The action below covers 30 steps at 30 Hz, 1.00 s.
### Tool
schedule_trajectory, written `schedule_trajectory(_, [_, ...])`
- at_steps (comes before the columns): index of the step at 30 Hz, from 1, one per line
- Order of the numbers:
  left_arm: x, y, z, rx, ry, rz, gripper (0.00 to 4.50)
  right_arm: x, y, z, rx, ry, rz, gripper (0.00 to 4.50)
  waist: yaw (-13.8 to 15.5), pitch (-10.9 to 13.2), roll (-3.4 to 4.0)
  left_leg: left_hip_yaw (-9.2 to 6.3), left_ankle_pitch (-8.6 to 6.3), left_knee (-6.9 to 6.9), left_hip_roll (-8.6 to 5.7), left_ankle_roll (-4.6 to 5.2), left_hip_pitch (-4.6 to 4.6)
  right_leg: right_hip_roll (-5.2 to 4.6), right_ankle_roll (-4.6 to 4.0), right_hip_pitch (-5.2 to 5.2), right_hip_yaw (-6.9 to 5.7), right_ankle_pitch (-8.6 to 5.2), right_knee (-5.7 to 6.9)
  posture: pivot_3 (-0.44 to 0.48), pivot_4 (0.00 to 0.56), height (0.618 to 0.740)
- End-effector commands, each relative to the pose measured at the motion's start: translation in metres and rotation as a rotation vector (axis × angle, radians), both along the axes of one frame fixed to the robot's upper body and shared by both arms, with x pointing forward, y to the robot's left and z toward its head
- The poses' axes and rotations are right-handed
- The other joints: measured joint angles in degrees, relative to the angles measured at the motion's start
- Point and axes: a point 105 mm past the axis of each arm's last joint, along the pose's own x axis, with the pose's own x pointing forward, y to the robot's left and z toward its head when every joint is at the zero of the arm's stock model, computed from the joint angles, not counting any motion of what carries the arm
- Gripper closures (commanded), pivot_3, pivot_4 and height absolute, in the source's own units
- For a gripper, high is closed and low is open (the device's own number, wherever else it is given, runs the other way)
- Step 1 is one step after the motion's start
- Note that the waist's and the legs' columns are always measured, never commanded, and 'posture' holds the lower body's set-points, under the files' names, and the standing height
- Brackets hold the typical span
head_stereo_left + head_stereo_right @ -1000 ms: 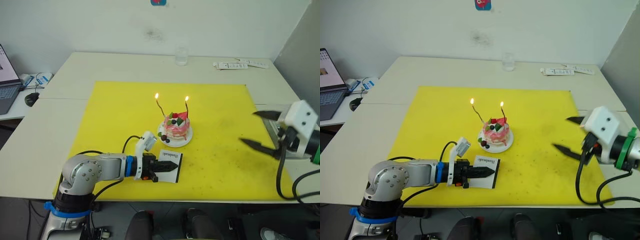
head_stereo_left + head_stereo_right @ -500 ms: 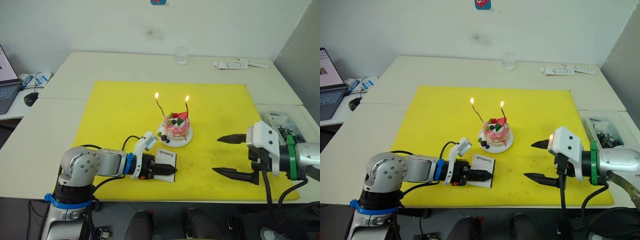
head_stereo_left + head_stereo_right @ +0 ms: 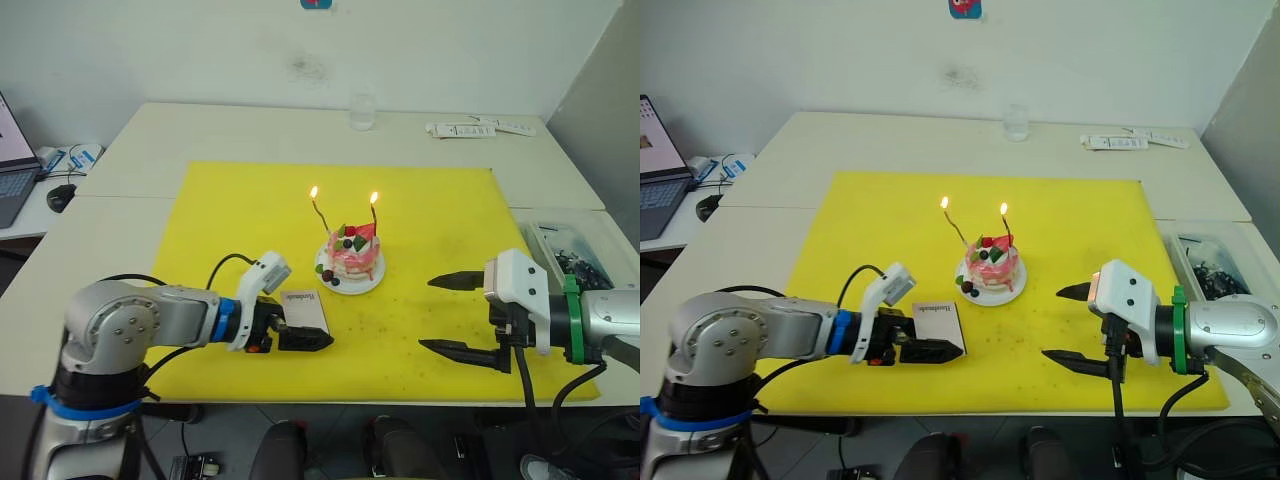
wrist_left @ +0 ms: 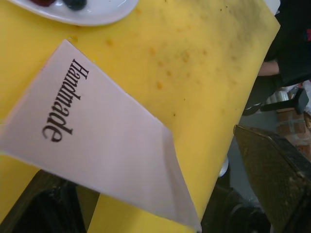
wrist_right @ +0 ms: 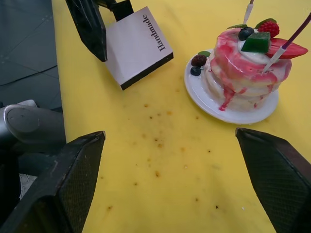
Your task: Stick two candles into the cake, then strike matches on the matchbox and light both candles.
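The pink-and-white cake (image 3: pixel 350 262) sits on its white plate (image 3: pixel 368 286) mid-mat. Two thin candles (image 3: pixel 321 214) (image 3: pixel 374 214) stand in it, both burning. The white matchbox (image 3: pixel 305 310) with "Handmade" lettering (image 4: pixel 63 99) lies flat on the mat, left of and in front of the cake. My left gripper (image 3: pixel 300 336) is low at the box's near side, open, fingers (image 4: pixel 277 179) spread wide about it. My right gripper (image 3: pixel 432 313) hovers open to the right of the cake, holding nothing. The matches are out of view.
A yellow mat (image 3: pixel 250 215) covers the table's middle. A clear glass (image 3: pixel 362 112) and white strips (image 3: pixel 480 128) lie at the back. A laptop and mouse (image 3: pixel 62 197) are at the far left. A bin of small parts (image 3: pixel 568 250) stands at the right.
My left gripper has gone from shut to open and drawn back leftward; the matchbox has shifted left with it. My right arm swung in from the right edge to beside the cake.
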Motion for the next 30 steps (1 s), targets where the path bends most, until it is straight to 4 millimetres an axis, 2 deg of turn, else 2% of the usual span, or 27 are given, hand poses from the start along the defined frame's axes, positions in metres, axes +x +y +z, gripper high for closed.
schedule_trajectory(1, [-0.007, 0.006, 0.007, 0.015, -0.063, -0.035, 0.04, 0.002, -0.003, 0.007, -0.011, -0.04, 0.008, 0.0, 0.0, 0.0, -0.01, -0.01, 0.0, 0.0, 0.0, 0.0, 0.0, -0.02, -0.01, 0.0, -0.02, -0.01, 0.01, 0.0, 0.15, 0.74])
schedule_trajectory(6, [-0.007, 0.017, 0.004, 0.061, -0.119, -0.041, 0.04, 0.004, -0.006, 0.008, -0.026, -0.048, 0.018, 0.0, 0.1, 0.0, -0.01, 0.01, 0.0, 0.0, -0.02, 0.0, 0.0, -0.25, -0.04, 0.0, -0.03, -0.02, 0.0, 0.0, 0.15, 0.74])
schedule_trajectory(11, [-0.002, 0.048, 0.006, 0.159, -0.226, -0.052, 0.04, 0.006, -0.008, 0.014, -0.034, -0.06, 0.026, 0.0, 0.0, 0.0, -0.04, 0.03, 0.0, -0.04, 0.02, 0.0, 0.01, -0.27, -0.11, -0.04, -0.03, -0.05, 0.0, 0.0, 0.15, 0.74])
schedule_trajectory(16, [0.014, 0.086, 0.027, 0.254, -0.48, -0.084, 0.04, 0.013, -0.019, 0.025, -0.034, -0.135, -0.013, 0.0, 0.2, 0.1, -0.01, 0.03, -0.01, -0.09, 0.02, 0.0, 0.0, -0.32, -0.26, -0.06, -0.1, -0.14, -0.01, 0.0, 0.15, 0.74])
schedule_trajectory(19, [0.032, 0.107, 0.047, 0.3, -0.653, -0.005, 0.04, 0.021, -0.03, 0.036, -0.024, -0.206, -0.061, 0.0, 0.2, 0.1, -0.01, 0.03, -0.01, -0.09, 0.02, 0.0, -0.02, -0.37, -0.28, -0.06, -0.13, -0.16, -0.01, 0.0, 0.15, 0.74])
schedule_trajectory(25, [0.032, 0.118, 0.058, 0.288, -0.748, 0.013, 0.04, 0.026, -0.056, 0.055, -0.024, -0.254, -0.106, 0.0, 0.2, 0.1, -0.01, 0.15, -0.01, -0.09, -0.02, 0.01, -0.04, -0.49, -0.25, -0.06, -0.11, -0.15, -0.04, 0.0, 0.15, 0.74])
schedule_trajectory(30, [0.031, 0.115, 0.063, 0.253, -0.757, 0.017, 0.04, 0.027, -0.061, 0.062, -0.012, -0.241, -0.091, 0.0, 0.2, 0.1, -0.01, 0.11, -0.01, -0.1, 0.02, 0.01, -0.02, -0.47, -0.25, -0.07, -0.16, -0.15, -0.01, 0.0, 0.15, 0.74])
